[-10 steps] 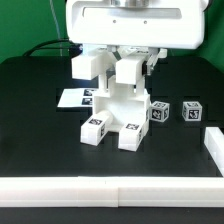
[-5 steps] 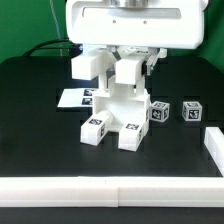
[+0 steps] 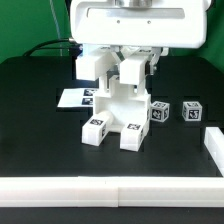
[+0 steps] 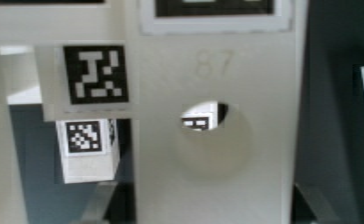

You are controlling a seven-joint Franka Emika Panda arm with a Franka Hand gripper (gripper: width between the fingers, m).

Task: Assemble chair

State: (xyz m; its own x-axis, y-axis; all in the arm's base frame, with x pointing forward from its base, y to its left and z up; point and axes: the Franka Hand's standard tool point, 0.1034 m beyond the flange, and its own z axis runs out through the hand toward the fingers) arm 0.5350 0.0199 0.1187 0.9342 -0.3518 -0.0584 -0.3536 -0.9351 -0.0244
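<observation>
Black and smooth, the table [image 3: 30,120] fills the exterior view, with a long plain white rail [image 3: 110,190] along its near edge. Near the middle stands the chair [image 3: 118,105], made of chunky white plastic blocks with square corners and little black-and-white tags. Two blocky feet rest on the table, and level blocks jut out at the top. The gripper [image 3: 133,57] sits right above. Its jaws are about half open and pinch one level block.

In the wrist view, a flat white chair wall [image 4: 232,170] has a round hole [image 4: 202,115]. One small cube [image 3: 160,112] lies just beside the chair on the exterior view's right, and a second cube [image 3: 191,112] lies farther out. The thin marker board [image 3: 70,98] lies behind on the exterior view's left. Bare table lies open in front of the feet.
</observation>
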